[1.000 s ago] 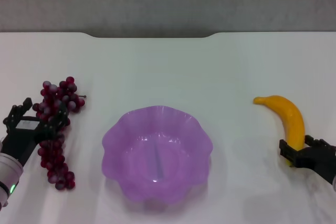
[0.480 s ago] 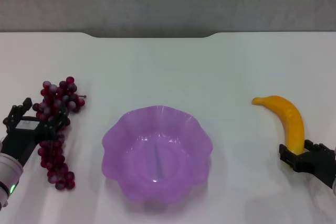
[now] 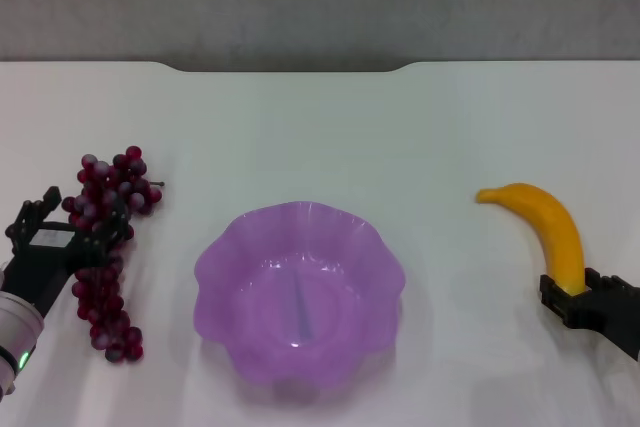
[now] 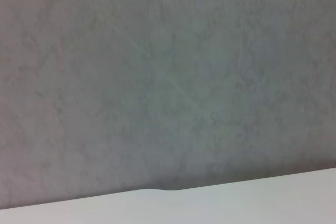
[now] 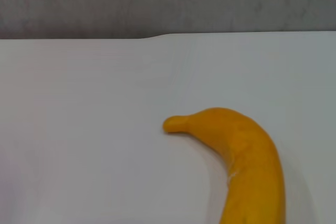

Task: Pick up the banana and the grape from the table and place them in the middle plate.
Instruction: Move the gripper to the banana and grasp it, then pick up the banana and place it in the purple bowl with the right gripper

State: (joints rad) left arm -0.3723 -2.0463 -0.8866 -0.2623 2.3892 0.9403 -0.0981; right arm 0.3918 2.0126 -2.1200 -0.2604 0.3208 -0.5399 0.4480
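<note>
The grape lies as a long dark red bunch on the table at the left. My left gripper sits high over the bunch's middle, fingers spread on either side of it. The purple middle plate stands in the centre with nothing in it. At the right lies the yellow banana, its tip pointing left. My right gripper is closing on the banana's near end. The right wrist view shows the banana close up on the white top.
The table's far edge has a notch with a grey wall behind it. White tabletop lies on both sides between the plate and the fruits.
My right gripper has drawn slightly back toward me with the banana's near end. The banana's tip has shifted a little left. The left gripper and the grape have not moved.
</note>
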